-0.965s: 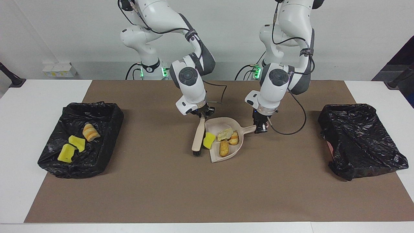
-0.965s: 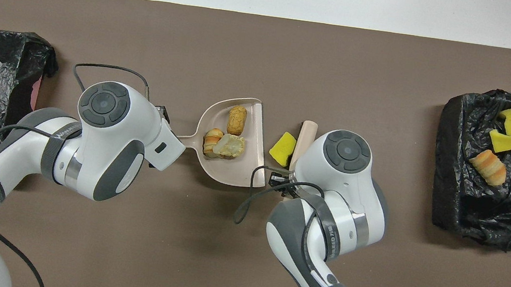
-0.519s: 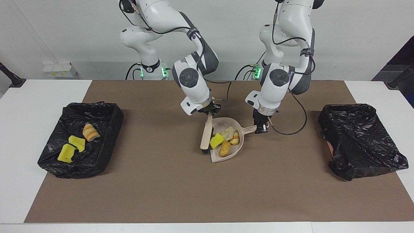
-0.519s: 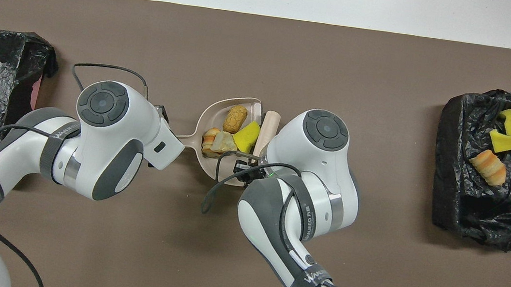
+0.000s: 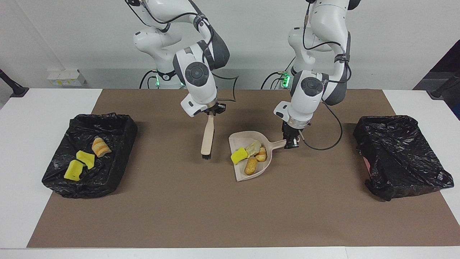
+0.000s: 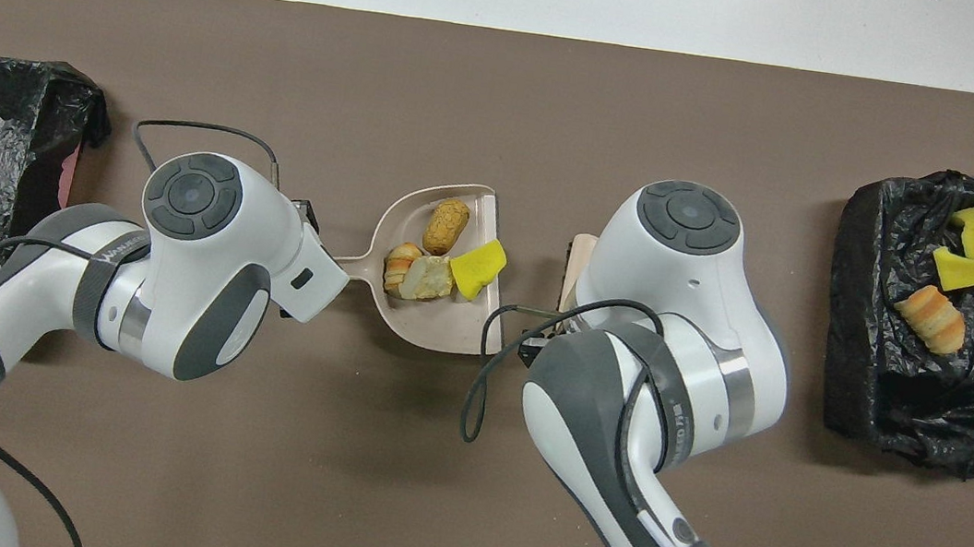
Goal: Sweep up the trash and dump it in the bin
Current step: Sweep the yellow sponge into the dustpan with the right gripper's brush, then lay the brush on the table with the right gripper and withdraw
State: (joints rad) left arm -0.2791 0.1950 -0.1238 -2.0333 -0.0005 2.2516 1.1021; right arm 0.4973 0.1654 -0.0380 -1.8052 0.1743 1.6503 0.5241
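Seven scraps of trash show in all. Four lie in the beige dustpan [image 5: 251, 169] at the middle of the brown mat [image 5: 215, 216]: one yellow sponge chunk [image 5: 239, 155] at the pan's open lip, one pale crumbly lump [image 5: 253, 147], and two golden-brown bread pieces [image 5: 251, 165]. The other three sit in the black-lined bin [image 5: 90, 154] toward the right arm's end of the surface: two yellow chunks [image 5: 79, 164] and one bread piece [image 5: 100, 146]. A second black-lined bin [image 5: 399, 154] stands toward the left arm's end.

The left pincer [image 5: 290, 142] is clenched on the dustpan's handle. The right pincer [image 5: 211, 111] is clenched on the top of one brush [image 5: 207, 138], which hangs bristles-down beside the pan, apart from it.
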